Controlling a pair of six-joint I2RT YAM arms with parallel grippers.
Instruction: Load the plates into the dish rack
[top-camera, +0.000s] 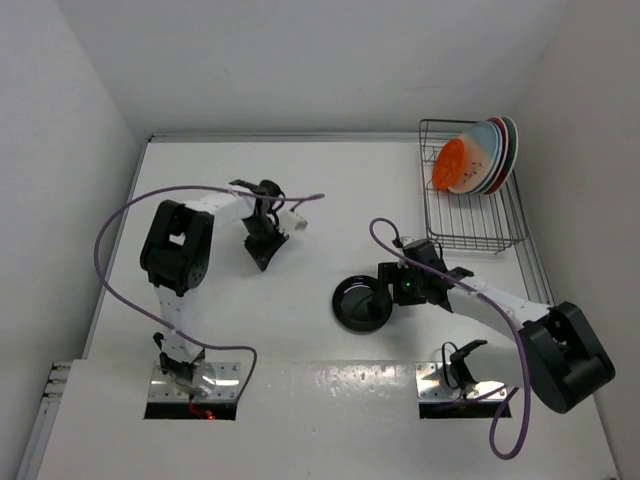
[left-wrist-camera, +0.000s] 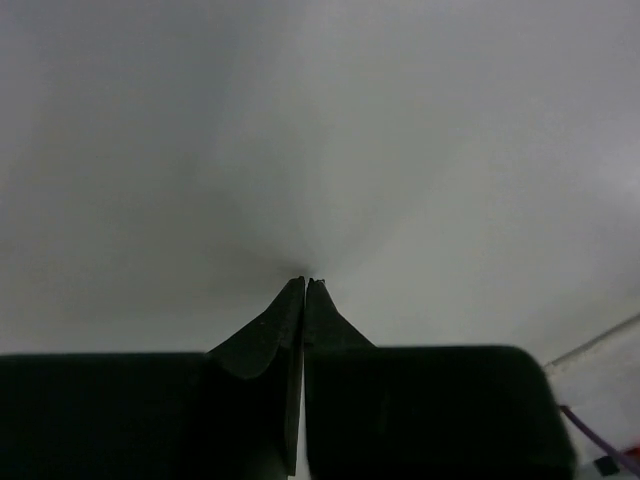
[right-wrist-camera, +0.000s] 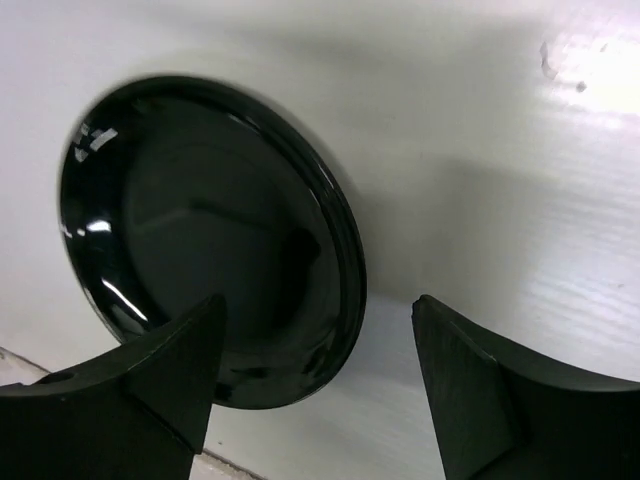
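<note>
White all round: plain matte walls (top-camera: 60, 120) on three sides, closing in a white counter (top-camera: 300, 200), faintly streaked, with soft glare. At the far right corner, against the wall, dark wire dish rack (top-camera: 470, 235), holding a leaning row of plates (top-camera: 485, 155), small orange one (top-camera: 452, 162) in front. Mid-counter, lying flat and glossy, small black plate (top-camera: 358, 300). Right tool (right-wrist-camera: 318, 320) spread open astride its rim, one finger over the dish, the other outside. Left tool (left-wrist-camera: 305, 285) pinched closed on nothing, over the counter, well apart.

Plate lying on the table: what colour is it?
Glossy black plate, clearest in the right wrist view.
</note>
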